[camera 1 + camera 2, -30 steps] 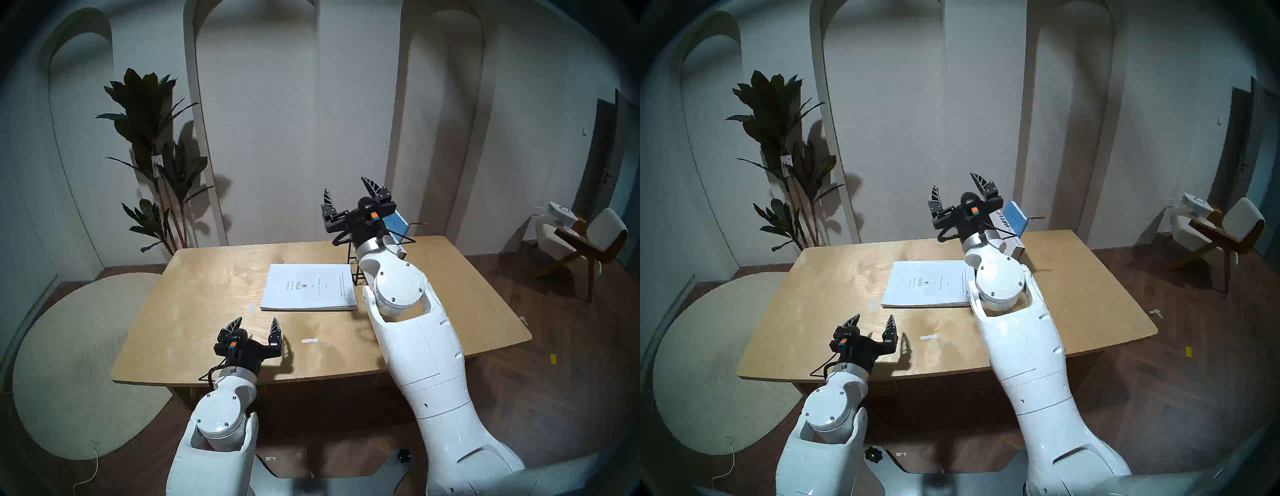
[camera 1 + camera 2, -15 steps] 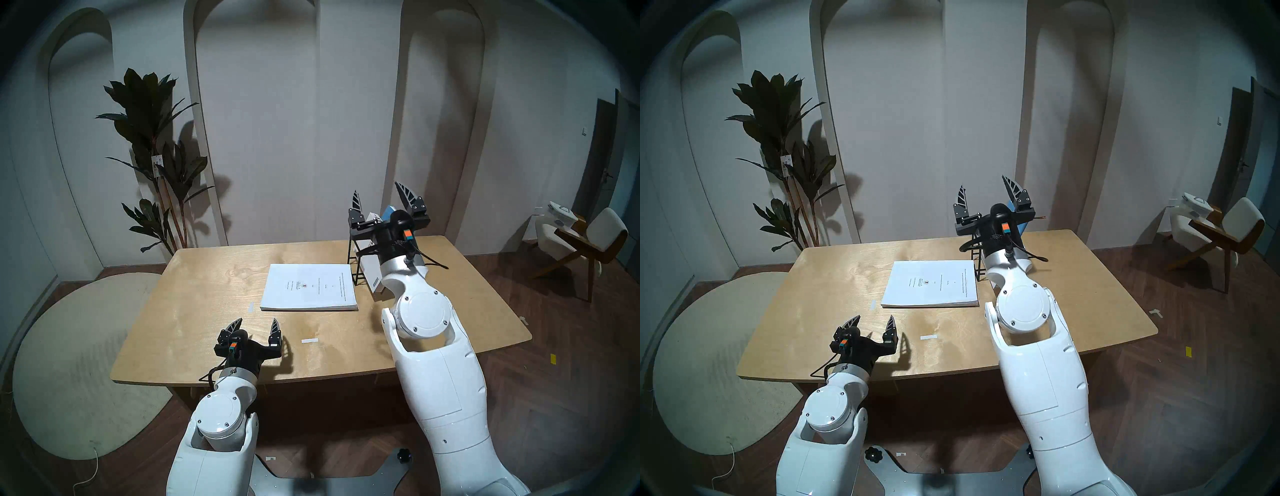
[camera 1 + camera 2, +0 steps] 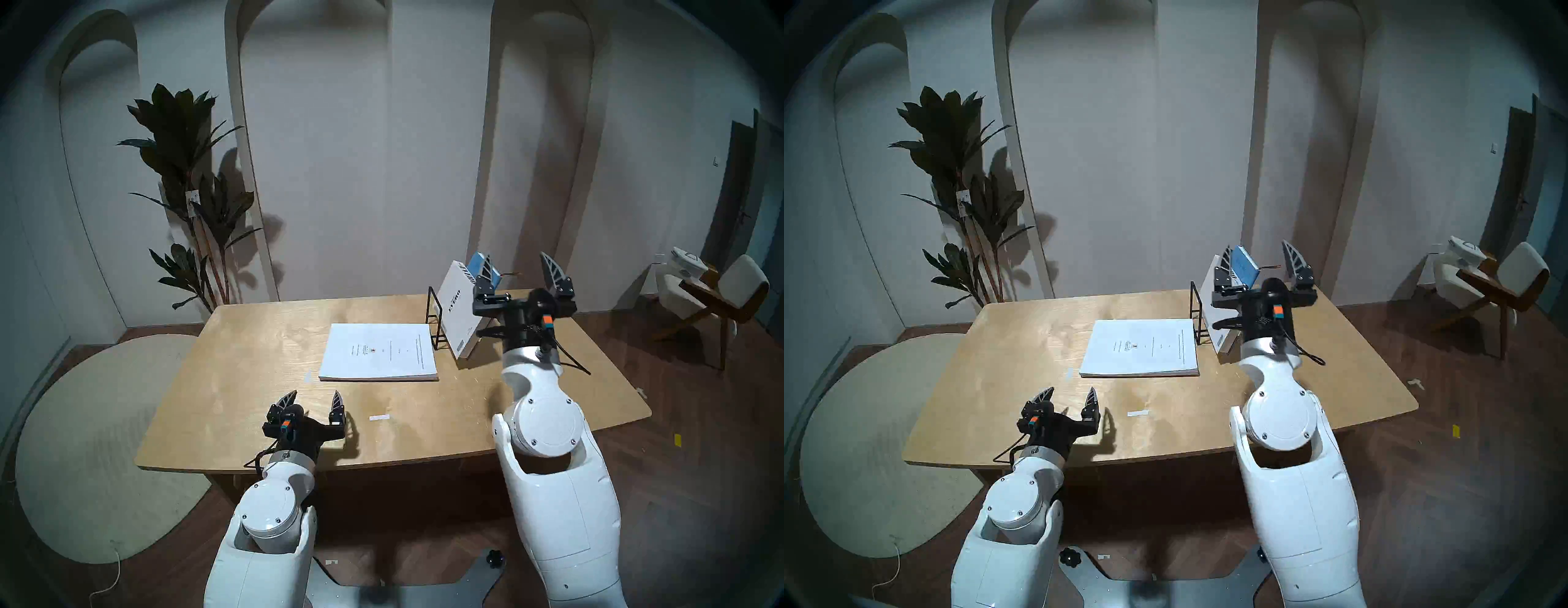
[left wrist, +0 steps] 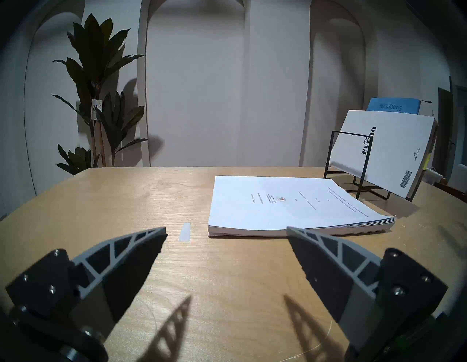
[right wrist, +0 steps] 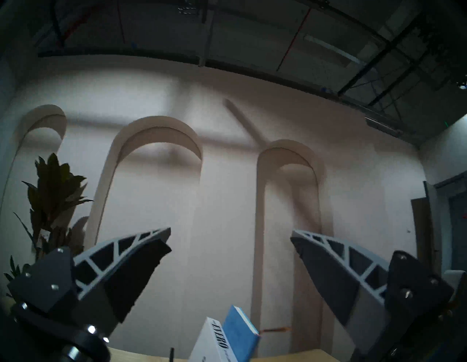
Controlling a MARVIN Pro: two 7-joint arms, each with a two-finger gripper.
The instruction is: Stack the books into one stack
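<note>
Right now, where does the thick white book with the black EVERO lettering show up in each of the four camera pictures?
Head left: thick white EVERO book right of centre, leaning in the black wire stand.
Head right: same spot, partly behind the right hand.
Left wrist: far right.
Right wrist: bottom edge, centre.
Shared landmark: the blue notebook right behind it.

— What is different from a second ago?
— The right gripper (image 3: 522,271) now sits further right and nearer, jaws apart and tilted up toward the wall.
— And the books?
— With that arm out of the way, the white EVERO book (image 3: 458,314) and the blue notebook (image 3: 478,260) behind it show more plainly.
</note>
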